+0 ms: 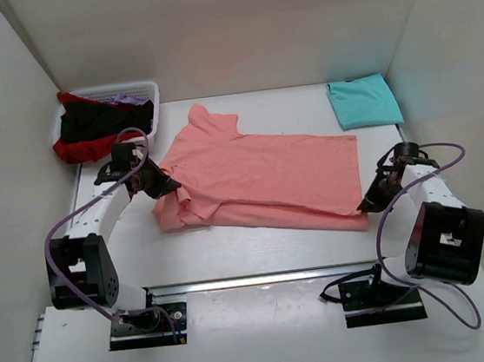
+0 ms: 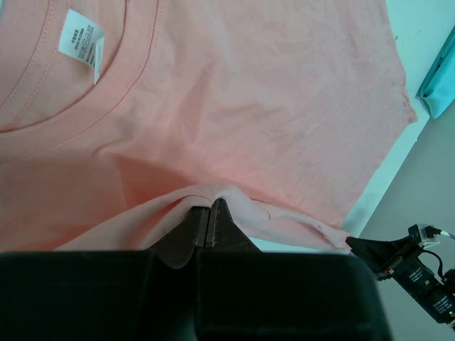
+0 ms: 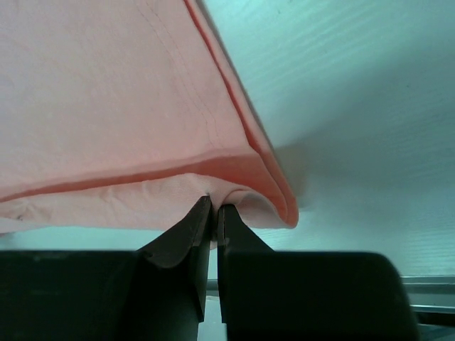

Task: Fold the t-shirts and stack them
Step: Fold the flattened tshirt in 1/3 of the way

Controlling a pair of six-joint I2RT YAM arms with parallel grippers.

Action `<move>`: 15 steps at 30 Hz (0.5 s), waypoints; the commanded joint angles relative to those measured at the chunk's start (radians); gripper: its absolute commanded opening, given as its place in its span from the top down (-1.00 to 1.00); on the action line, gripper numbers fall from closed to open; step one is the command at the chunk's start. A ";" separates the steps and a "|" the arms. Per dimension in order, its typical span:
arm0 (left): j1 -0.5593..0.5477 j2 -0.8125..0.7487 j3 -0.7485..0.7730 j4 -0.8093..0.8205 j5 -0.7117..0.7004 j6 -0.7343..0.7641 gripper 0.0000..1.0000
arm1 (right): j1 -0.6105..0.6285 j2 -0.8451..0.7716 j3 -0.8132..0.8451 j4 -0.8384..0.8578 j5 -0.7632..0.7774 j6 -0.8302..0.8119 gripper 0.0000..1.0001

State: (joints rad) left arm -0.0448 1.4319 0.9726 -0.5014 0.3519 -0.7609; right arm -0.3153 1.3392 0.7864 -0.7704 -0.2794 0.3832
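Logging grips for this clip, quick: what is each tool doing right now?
Left tool: shut on the salmon-pink t-shirt, near its collar side.
Right tool: shut on the same t-shirt's hem edge.

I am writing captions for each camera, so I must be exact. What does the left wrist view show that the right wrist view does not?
Only left wrist: the collar with its white label, a sliver of the turquoise shirt, and the right fingers at the far corner.
Only right wrist: the doubled hem corner up close.
Both: the pink shirt, the table, and that arm's own fingers shut on a pinch of the shirt, like the left fingers.
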 commanded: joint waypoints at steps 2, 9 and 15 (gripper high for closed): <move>0.006 0.019 0.075 0.032 -0.013 0.006 1.00 | 0.005 0.038 0.063 0.043 -0.007 0.014 1.00; 0.008 0.097 0.150 0.046 -0.013 0.006 1.00 | 0.013 0.110 0.117 0.059 -0.018 0.011 1.00; 0.036 0.130 0.169 0.083 0.028 -0.026 -0.98 | 0.021 0.130 0.192 0.074 -0.006 0.000 0.19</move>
State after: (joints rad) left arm -0.0341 1.5749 1.1091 -0.4637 0.3561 -0.7715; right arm -0.3065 1.4700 0.9157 -0.7349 -0.2951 0.3943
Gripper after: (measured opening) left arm 0.865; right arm 0.337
